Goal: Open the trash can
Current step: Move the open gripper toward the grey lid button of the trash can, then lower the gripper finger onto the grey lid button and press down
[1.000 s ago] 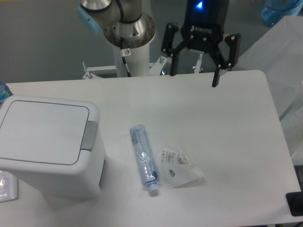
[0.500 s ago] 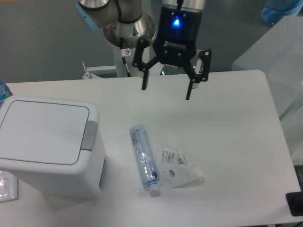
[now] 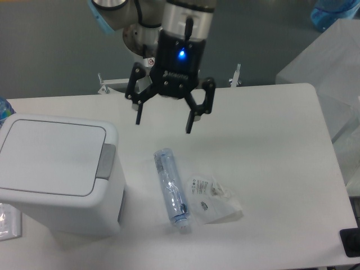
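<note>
**A:** So where was it at? The trash can (image 3: 56,174) sat at the left end of the bench (image 3: 270,140), lid flat and closed, with the grey push-button tab (image 3: 106,162) on the lid's right edge. Looked to me like the approach step, nothing pressed yet.

**B:** Agreed. The gripper (image 3: 163,120) hung in the air over the back-middle of the bench, up and to the right of the can, well apart from it. Fingers were spread wide with nothing between them. My guess is the next move needed it to travel left and down toward that tab, then push it with a fingertip. Closing the fingers first would probably make a firmer poke, but that's just my take.

**A:** Anything in the way? There was a clear plastic bottle (image 3: 171,189) lying near the can's right side, and a crinkly clear packet (image 3: 212,199) just beside that.

**B:** They were lower than the tab, so probably fine. Hard bits: the can's left side was cut off by the frame edge, and I couldn't make out the hinge. Also something blue (image 3: 4,108) peeked in behind the can, too cropped to identify.
</note>
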